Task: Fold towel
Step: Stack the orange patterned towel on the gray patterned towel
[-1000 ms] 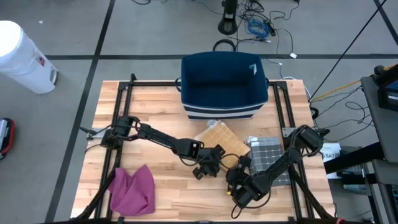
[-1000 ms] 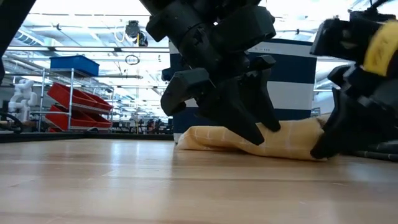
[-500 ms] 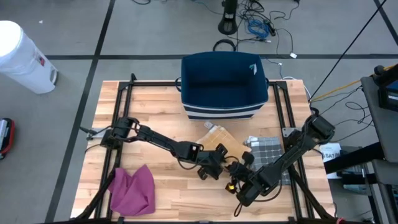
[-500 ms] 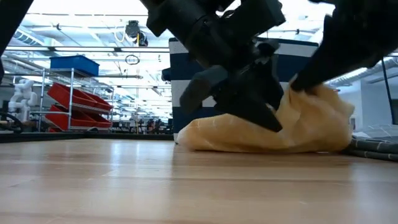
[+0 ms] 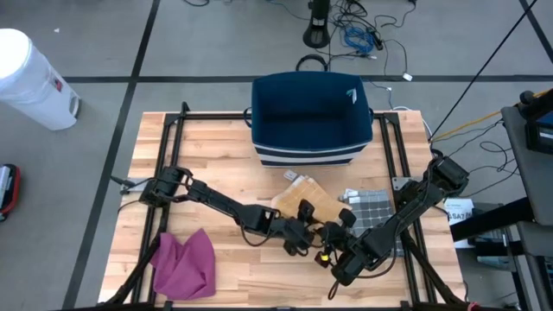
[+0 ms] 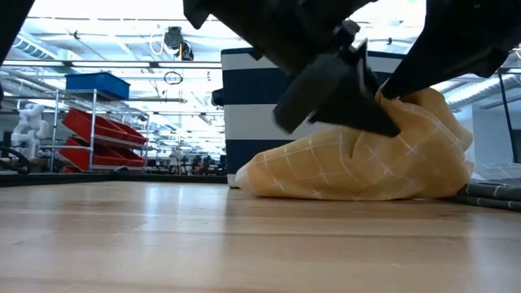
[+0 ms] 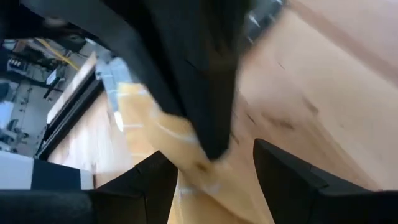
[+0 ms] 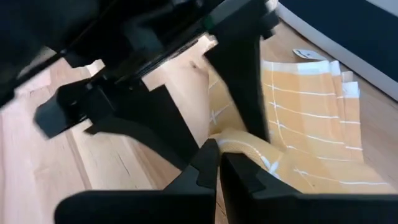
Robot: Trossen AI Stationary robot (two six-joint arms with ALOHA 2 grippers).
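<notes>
The towel (image 5: 304, 199) — yellow with a thin white check — lay near the middle of your table (image 5: 216, 138), just in front of the dark blue bin (image 5: 311, 117), and in the low view (image 6: 366, 159) its near part was pulled up into a rounded hump while the far part stayed flat on the wood.

Starting at your left: a white bucket (image 5: 30, 78) stood on the floor off the table's far left corner, and a crumpled magenta cloth (image 5: 184, 263) sat on the table's near left corner, well apart from the work.

Your left gripper (image 5: 298, 239) was stretched in low from the left, at the towel's near edge. Its fingers (image 7: 280, 180) stood spread with the yellow cloth (image 7: 186, 162) between and beyond them; you could not see them pinching any of it.

Right beside it, your right gripper (image 5: 333, 233) came in from the near right. Its two fingers (image 8: 208, 171) were pressed together on a fold of the towel (image 8: 298, 124), and the raised cloth hung from that pinch — the two grippers nearly touching over the same edge.

Further right, a grey checked cloth (image 5: 370, 207) lay flat on the table just beside the yellow one, partly under your right arm.
</notes>
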